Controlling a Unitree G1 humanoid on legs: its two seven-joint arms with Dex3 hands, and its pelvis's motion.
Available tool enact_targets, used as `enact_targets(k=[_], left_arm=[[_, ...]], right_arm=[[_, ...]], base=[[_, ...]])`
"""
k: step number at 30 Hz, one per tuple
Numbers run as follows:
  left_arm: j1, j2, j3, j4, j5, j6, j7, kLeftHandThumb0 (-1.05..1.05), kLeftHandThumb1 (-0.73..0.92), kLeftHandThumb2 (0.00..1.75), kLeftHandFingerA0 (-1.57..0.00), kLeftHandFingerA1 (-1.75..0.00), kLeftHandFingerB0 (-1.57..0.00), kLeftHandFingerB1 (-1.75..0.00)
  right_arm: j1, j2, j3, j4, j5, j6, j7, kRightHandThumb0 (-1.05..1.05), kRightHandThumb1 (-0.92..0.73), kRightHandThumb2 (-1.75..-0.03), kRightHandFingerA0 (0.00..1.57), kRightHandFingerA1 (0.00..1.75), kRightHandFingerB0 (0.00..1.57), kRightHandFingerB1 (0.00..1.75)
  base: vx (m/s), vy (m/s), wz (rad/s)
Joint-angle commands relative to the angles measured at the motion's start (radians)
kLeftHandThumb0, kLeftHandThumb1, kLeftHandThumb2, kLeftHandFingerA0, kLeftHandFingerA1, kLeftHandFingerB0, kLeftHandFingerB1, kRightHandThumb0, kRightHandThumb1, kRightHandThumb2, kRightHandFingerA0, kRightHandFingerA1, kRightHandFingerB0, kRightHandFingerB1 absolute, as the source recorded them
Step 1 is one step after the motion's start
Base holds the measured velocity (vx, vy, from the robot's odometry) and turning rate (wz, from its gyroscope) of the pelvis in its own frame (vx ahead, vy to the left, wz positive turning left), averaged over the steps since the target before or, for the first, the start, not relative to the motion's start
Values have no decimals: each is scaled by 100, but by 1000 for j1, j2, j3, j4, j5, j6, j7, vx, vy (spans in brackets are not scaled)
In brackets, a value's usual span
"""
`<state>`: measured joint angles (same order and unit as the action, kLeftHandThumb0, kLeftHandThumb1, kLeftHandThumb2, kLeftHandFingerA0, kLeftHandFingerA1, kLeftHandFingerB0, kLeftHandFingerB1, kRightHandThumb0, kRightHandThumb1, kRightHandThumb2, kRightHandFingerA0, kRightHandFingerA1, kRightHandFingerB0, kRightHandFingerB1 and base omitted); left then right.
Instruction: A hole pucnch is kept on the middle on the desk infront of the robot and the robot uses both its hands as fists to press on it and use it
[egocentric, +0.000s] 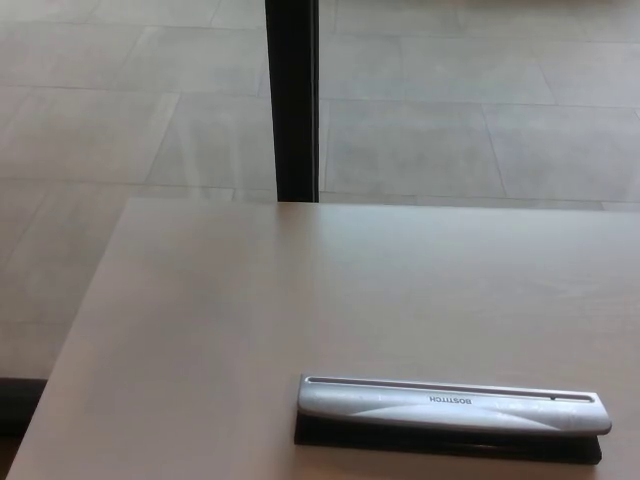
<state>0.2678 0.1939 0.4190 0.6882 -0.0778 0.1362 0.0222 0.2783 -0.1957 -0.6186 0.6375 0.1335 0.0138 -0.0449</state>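
- A long silver hole punch (452, 405) lies flat on the pale wooden desk (250, 320), low in the head view and to the right of the middle, its length running left to right.
- Its silver top bar sits on a black base (440, 442) that shows as a dark strip along the near side; the word BOSTITCH is printed on the bar, upside down from this viewpoint.
- A thin dark line runs along the far edge of the bar, from one end to the other.
- No paper can be seen in the punch, and nothing touches it.
- Neither robot hand appears in the picture, so the state of their fingers cannot be told.
- The desk's far edge crosses the picture above the middle; its left edge slants down toward the lower left corner.
- The desk surface to the left of and beyond the punch is bare.
- Past the far edge lies a grey tiled floor (480, 110), and a black upright post (292, 100) stands beyond the edge.
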Motion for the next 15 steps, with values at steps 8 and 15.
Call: enact_targets(k=[8, 15], left_arm=[[-334, 110, 358, -428, -176, 72, 319, -56, 73, 62, -102, -64, -63, -60], [-636, 156, 243, -677, -109, 186, 293, -39, 69, 68, -97, -87, -64, -53]], right_arm=[[-351, -160, -444, -373, 473, 220, -258, -63, -74, -61, 76, 67, 14, 41], [-537, -234, -344, -612, 430, 310, -234, -67, -68, -63, 125, 65, 36, 52]], base=[[0, 0, 0], [0, 0, 0]])
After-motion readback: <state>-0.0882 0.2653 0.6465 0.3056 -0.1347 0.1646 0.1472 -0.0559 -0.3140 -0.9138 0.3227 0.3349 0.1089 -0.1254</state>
